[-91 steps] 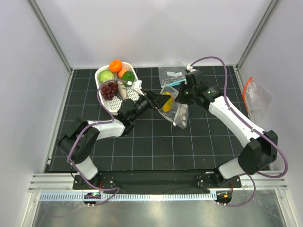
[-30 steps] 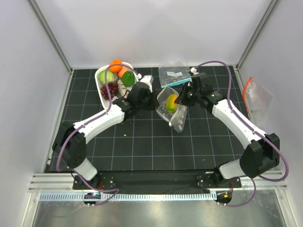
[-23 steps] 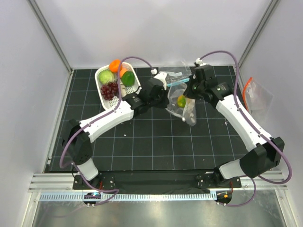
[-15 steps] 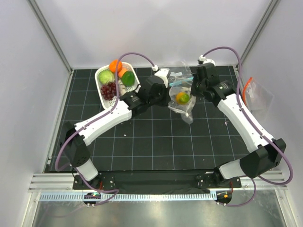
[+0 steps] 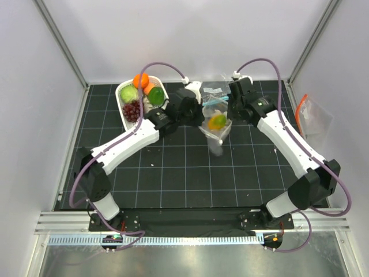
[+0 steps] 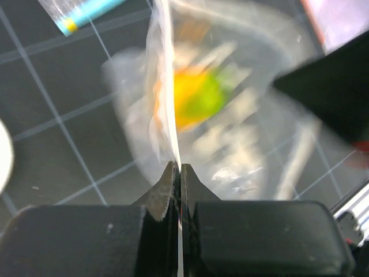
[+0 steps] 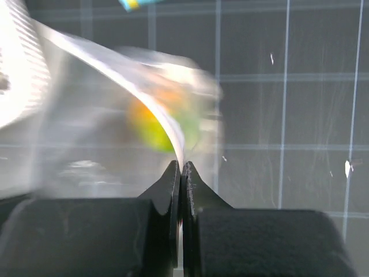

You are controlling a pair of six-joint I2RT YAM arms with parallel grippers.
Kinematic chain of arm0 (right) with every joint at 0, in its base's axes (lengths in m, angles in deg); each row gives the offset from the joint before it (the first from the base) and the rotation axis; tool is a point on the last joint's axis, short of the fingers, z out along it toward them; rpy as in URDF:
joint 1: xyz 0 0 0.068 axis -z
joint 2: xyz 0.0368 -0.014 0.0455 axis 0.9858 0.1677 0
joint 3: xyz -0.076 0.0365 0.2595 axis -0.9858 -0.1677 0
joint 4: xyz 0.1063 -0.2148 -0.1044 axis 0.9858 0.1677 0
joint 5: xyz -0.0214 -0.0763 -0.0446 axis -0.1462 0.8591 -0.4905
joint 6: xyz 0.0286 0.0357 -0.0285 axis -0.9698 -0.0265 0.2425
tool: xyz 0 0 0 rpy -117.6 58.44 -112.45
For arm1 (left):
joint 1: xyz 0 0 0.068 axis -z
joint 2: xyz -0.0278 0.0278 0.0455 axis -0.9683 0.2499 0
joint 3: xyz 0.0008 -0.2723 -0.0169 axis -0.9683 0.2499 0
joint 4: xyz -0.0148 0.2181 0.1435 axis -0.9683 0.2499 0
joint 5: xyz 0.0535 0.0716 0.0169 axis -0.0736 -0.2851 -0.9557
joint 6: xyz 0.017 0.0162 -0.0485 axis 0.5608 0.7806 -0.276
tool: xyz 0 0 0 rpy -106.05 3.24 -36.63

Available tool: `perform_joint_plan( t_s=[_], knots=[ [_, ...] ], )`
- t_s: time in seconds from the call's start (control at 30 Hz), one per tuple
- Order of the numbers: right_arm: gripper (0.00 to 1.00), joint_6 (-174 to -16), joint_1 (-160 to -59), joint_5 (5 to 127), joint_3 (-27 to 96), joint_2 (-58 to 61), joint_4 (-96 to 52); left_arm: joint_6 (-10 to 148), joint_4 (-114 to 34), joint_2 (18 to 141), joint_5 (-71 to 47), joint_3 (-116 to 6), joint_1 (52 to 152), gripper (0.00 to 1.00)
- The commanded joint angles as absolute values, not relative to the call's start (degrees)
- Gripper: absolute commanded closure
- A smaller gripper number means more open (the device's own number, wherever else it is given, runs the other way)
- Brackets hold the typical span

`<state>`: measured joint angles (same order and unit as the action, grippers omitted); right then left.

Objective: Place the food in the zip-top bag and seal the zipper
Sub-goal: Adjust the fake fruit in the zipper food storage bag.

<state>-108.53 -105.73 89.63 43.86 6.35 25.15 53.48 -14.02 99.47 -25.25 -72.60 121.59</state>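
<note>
The left pincer (image 6: 177,172) is fully closed, and its tips pinch the thin mouth edge of the zip-top bag (image 6: 242,144). The right pincer (image 7: 180,169) is closed in the same way on another part of that edge. The bag hangs between the two, lifted above the black surface (image 5: 173,173), toward its far side and just in front of the smaller bag with the teal strip (image 5: 212,91). Inside the hanging bag is one piece of the food (image 5: 217,121), yellow with some green. Both wrist views are blurred, so I cannot say its kind.

I judge the task as only begun. The orange fruit (image 5: 140,79), the pale green fruit (image 5: 129,94), the dark green fruit (image 5: 155,95) and the grapes (image 5: 134,108) lie in the white basket (image 5: 121,104). The zipper (image 6: 167,86) does not look pressed shut.

Three seconds ago the left pincer carried the yellow piece toward the bag, which only the right pincer held. One second ago the left jaws stood partly open at the mouth. Now they grip the edge, and the bag has moved farther from the arm bases.
</note>
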Motion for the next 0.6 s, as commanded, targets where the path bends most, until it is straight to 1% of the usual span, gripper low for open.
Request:
perform_joint_plan(
  t_s=[0.0, 0.1, 0.23, 0.3, 0.37, 0.4, 0.53, 0.57],
  knots=[
    [0.99, -108.66, -105.83, 87.83, 48.59, 0.63, 23.47, 51.69, -18.68, 102.91, -22.12, -69.88, 122.90, 1.00],
    [0.99, -109.63, -106.01, 85.71, 42.27, -0.52, 19.25, 52.82, -16.07, 101.77, -24.66, -72.33, 122.90, 1.00],
    [0.99, -110.34, -106.01, 86.49, 30.07, 2.02, 15.73, 56.86, -11.93, 97.03, -29.15, -77.86, 122.20, 1.00],
    [0.99, -110.51, -105.92, 86.93, 27.41, 2.55, 13.71, 57.74, -9.91, 96.15, -29.50, -80.68, 122.29, 1.00],
    [0.99, -110.43, -105.75, 87.20, 29.32, 2.73, 15.09, 57.75, -9.81, 96.23, -28.63, -80.52, 122.20, 1.00],
    [0.99, -110.25, -105.66, 87.64, 31.16, 2.38, 17.19, 57.49, -10.86, 96.58, -28.10, -78.16, 122.20, 1.00],
    [0.99, -109.29, -105.74, 88.08, 45.19, -1.30, 22.04, 54.24, -16.92, 99.47, -24.95, -69.98, 122.20, 1.00],
    [0.99, -109.28, -105.83, 87.56, 46.89, -2.01, 22.48, 53.36, -18.50, 99.83, -24.67, -69.27, 122.20, 1.00]
  ],
)
